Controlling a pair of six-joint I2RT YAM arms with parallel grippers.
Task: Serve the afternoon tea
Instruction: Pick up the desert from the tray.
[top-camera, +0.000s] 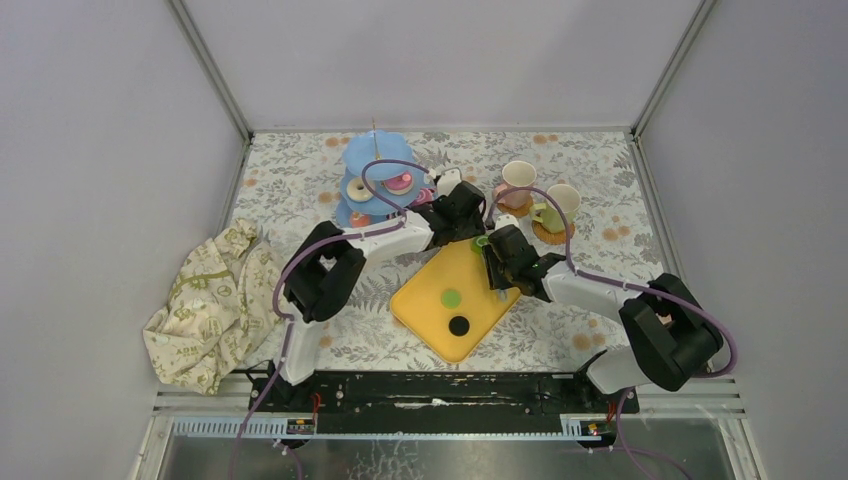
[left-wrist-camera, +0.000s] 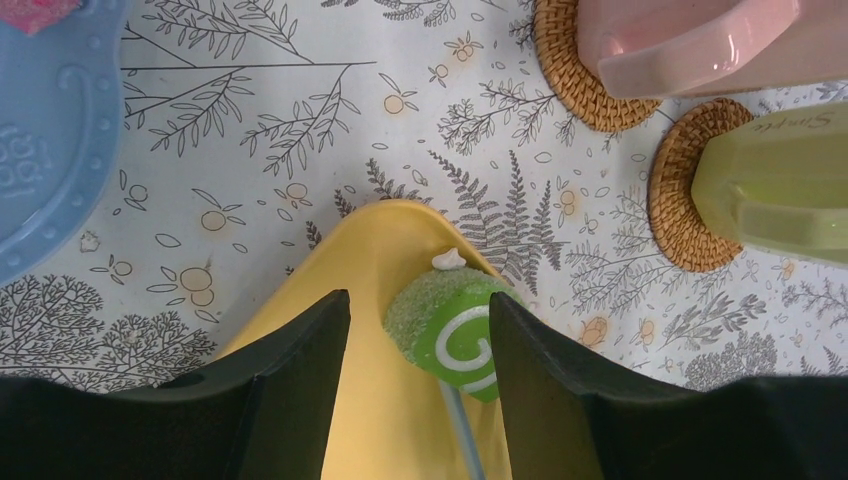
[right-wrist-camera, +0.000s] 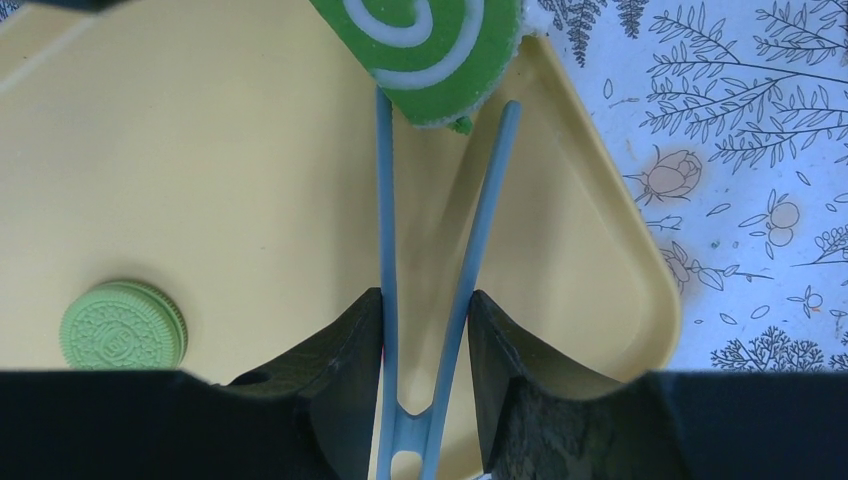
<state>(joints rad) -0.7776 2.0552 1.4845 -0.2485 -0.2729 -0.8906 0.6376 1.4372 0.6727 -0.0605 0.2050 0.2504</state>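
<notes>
A green swirl pastry (left-wrist-camera: 450, 325) hangs over the far corner of the yellow tray (left-wrist-camera: 380, 250), at the tips of blue tongs (right-wrist-camera: 385, 200). My right gripper (right-wrist-camera: 425, 305) is shut on the tongs' two arms. My left gripper (left-wrist-camera: 420, 310) is open, one finger on each side of the green pastry (top-camera: 481, 241); its right finger is at the pastry's edge and its left finger stands apart. The light-blue stand (top-camera: 375, 180), with pink pastries on it, rises at the back left. The pink mug (top-camera: 517, 180) and pale green mug (top-camera: 560, 205) stand on wicker coasters at the back right.
A green cookie (top-camera: 451, 297) and a black cookie (top-camera: 459, 325) lie on the yellow tray (top-camera: 425, 305). A crumpled beige cloth (top-camera: 210, 305) lies at the left edge. White walls close in the table on three sides.
</notes>
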